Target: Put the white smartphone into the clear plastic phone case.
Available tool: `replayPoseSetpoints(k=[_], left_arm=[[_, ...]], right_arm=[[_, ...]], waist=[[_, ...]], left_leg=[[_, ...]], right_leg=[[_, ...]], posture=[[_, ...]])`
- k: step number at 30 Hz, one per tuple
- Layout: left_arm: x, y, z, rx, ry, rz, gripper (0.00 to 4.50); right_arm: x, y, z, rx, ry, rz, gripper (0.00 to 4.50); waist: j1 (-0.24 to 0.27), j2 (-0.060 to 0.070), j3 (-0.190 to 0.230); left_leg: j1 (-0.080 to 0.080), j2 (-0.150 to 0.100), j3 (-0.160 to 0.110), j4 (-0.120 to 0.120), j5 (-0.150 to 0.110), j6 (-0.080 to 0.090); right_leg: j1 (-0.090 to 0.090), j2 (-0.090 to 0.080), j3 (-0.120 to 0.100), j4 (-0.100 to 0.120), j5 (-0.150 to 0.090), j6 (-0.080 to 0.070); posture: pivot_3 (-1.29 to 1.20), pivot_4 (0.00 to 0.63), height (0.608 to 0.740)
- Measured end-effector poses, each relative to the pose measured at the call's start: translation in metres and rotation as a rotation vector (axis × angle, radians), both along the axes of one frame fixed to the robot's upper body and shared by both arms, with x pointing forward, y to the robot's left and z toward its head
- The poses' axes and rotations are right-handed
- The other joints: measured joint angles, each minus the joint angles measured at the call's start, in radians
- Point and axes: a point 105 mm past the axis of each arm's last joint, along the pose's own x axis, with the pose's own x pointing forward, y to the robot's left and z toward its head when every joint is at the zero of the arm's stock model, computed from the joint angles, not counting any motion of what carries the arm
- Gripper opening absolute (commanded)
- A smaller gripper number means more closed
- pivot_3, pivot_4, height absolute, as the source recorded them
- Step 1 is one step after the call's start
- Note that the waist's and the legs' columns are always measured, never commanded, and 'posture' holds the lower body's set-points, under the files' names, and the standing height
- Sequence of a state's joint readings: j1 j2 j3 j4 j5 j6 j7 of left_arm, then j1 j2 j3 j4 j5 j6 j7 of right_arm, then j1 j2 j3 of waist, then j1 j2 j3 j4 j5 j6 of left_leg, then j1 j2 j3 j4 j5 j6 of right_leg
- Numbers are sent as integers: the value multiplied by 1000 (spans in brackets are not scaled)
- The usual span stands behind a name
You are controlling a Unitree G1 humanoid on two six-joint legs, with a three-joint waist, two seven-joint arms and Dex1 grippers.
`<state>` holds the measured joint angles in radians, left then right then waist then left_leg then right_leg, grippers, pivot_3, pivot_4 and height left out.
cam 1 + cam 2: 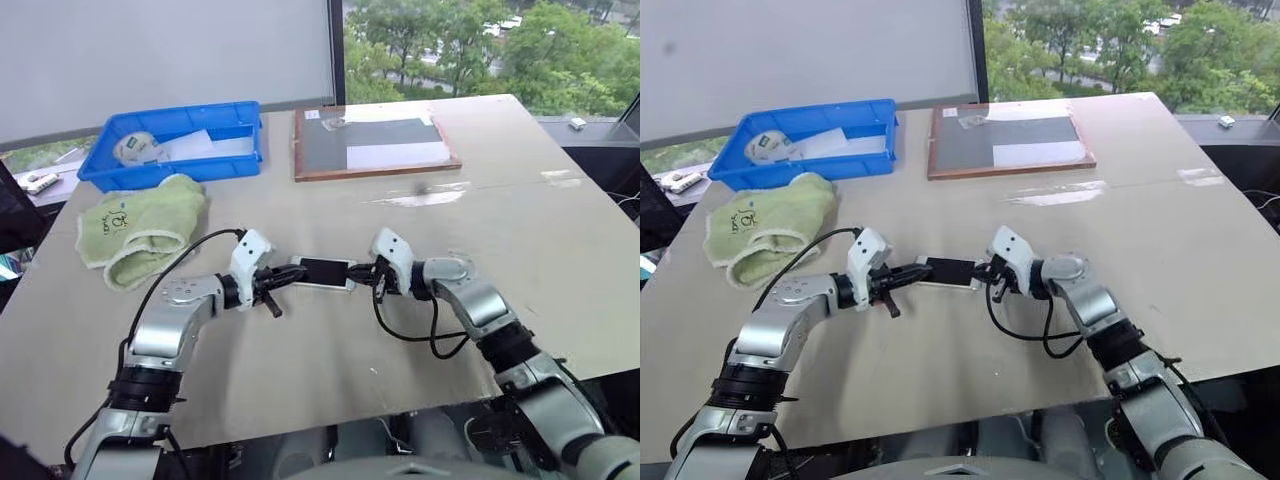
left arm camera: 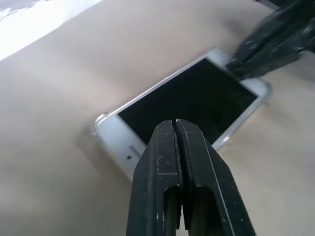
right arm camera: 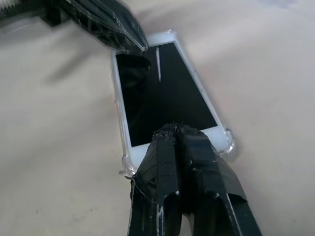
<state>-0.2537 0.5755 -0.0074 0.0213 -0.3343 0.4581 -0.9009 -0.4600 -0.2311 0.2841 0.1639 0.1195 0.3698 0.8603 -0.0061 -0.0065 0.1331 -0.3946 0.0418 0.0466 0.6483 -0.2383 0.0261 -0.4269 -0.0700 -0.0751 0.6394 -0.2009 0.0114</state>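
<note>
A pale wooden tabletop [image 1: 300, 380] is standing before a window with green trees beyond it, and near its middle the white smartphone [image 1: 323, 272] is lying flat, screen up, between the two arms. The clear plastic phone case [image 3: 225, 142] is showing around the phone as a see-through rim with bumpered corners, plainest at the end nearest the right arm. The phone is sitting inside that shell, though I cannot tell whether every edge is fully seated.

The left tool [image 1: 272, 287] is resting with its black fingers pressed together, empty, its tip over the phone's left end; the right tool [image 3: 177, 129] is likewise pinched together on nothing, its tip bearing down on the opposite end of the screen. Closed fingers are making a blunt pusher, so each arm is probably pressing one end of the phone down into the case while the other end is kept from lifting (a two-ended squeeze, as I read it). The fitting looks close to finished.

Toward the far left, a blue bin [image 1: 230, 120] is holding a roll of tape [image 1: 138, 148], with a green towel [image 1: 140, 230] bunched just in front of it; a wood-framed board [image 1: 372, 142] is lying well apart, at the far side.
</note>
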Motion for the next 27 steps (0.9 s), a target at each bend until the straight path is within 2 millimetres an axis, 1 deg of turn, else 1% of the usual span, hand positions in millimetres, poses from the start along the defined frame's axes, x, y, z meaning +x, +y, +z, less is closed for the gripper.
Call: replayPoseSetpoints(k=[1, 2, 3, 4, 5, 7, 8, 9, 11, 12, 13, 16, 17, 19, 22, 27], left_arm=[[0, -2, 2, -15, -6, -2, 74], [0, -5, 5, -39, -12, -4, 74], [0, -7, 10, -66, -22, -5, 23], [0, -8, 14, -86, -31, -4, 0], [0, -11, 20, -120, -48, -7, 0], [-1, -15, 29, -154, -70, -11, 0], [-1, -15, 34, -176, -83, -8, 526], [-1, -14, 38, -185, -93, -5, 772], [-3, -13, 45, -216, -109, -7, 1741], [-3, -12, 46, -223, -110, -7, 2103], [-4, -12, 48, -234, -109, -9, 2622], [-16, -12, 50, -243, -101, -45, 3957], [-20, -11, 49, -240, -96, -52, 4475], [-29, -8, 48, -228, -85, -60, 4475], [-39, 0, 41, -193, -58, -43, 4475], [-54, 6, 36, -182, -41, -14, 4475]], right_arm=[[0, -6, 3, 29, -7, -35, 0], [0, -15, 6, 47, -16, -69, 0], [1, -25, 11, 51, -35, -103, 291], [2, -31, 15, 53, -48, -123, 608], [3, -41, 24, 59, -81, -153, 1024], [2, -52, 36, 70, -126, -182, 1866], [-2, -59, 42, 72, -149, -195, 2392], [-5, -63, 44, 66, -158, -201, 2820], [-14, -74, 42, 47, -147, -212, 3806], [-16, -76, 42, 44, -142, -214, 4140], [-20, -80, 41, 38, -133, -213, 4500], [-34, -96, 44, 7, -123, -202, 4500], [-37, -101, 46, -4, -125, -201, 4500], [-45, -111, 51, -16, -129, -196, 4500], [-52, -128, 52, -23, -117, -223, 4500], [-64, -149, 52, -42, -100, -263, 4500]], waist=[[2, -1, 3], [3, -1, 8], [1, -2, 9], [1, -3, 11], [0, -5, 14], [-2, -10, 17], [-3, -11, 18], [-4, -13, 20], [-2, -15, 24], [-2, -15, 25], [-2, -15, 27], [-2, -16, 30], [-3, -16, 30], [-3, -16, 31], [1, -16, 32], [11, -18, 33]], left_leg=[[-7, -1, 1, 0, 2, 4], [-12, -2, 1, 1, 3, 4], [-21, -3, 2, 3, 3, 4], [-24, -3, 3, 3, 3, 4], [-24, -4, 4, 4, 3, 4], [-24, -4, 4, 3, 2, 4], [-24, -4, 4, 3, 2, 4], [-24, -4, 3, 2, 2, 4], [-24, -4, 3, 2, 2, 4], [-24, -4, 3, 2, 2, 4], [-24, -4, 3, 2, 2, 4], [-23, -4, 3, 3, 2, 4], [-23, -4, 3, 3, 2, 4], [-22, -3, 2, 3, 2, 4], [-22, -3, 2, 3, 2, 4], [-22, -3, 3, 3, 2, 4]], right_leg=[[-6, 0, 0, 1, 0, 0], [-10, 1, 1, 0, 1, 2], [-18, 1, 1, 1, 3, 4], [-21, 1, 1, 1, 5, 1], [-21, 0, 1, 1, 5, 2], [-20, 0, 1, 0, 4, 3], [-20, 1, 0, -1, 4, 4], [-20, 1, 0, -1, 2, 7], [-20, 1, -1, -1, 1, 8], [-20, 1, -1, -1, 1, 8], [-20, 1, -1, -1, 1, 8], [-20, 1, -1, -1, 1, 8], [-20, 1, -1, -1, 1, 8], [-20, 1, -1, 0, -1, 4], [-19, 2, -1, 0, -1, 4], [-19, 2, -1, 0, -1, 4]], posture=[[0, 150, 740], [0, 150, 740], [0, 150, 740], [0, 150, 740], [0, 150, 740], [0, 150, 740], [0, 150, 740], [0, 150, 740], [0, 150, 740], [0, 150, 740], [0, 150, 740], [0, 150, 740], [0, 150, 740], [0, 150, 740], [0, 150, 740], [0, 150, 740]])
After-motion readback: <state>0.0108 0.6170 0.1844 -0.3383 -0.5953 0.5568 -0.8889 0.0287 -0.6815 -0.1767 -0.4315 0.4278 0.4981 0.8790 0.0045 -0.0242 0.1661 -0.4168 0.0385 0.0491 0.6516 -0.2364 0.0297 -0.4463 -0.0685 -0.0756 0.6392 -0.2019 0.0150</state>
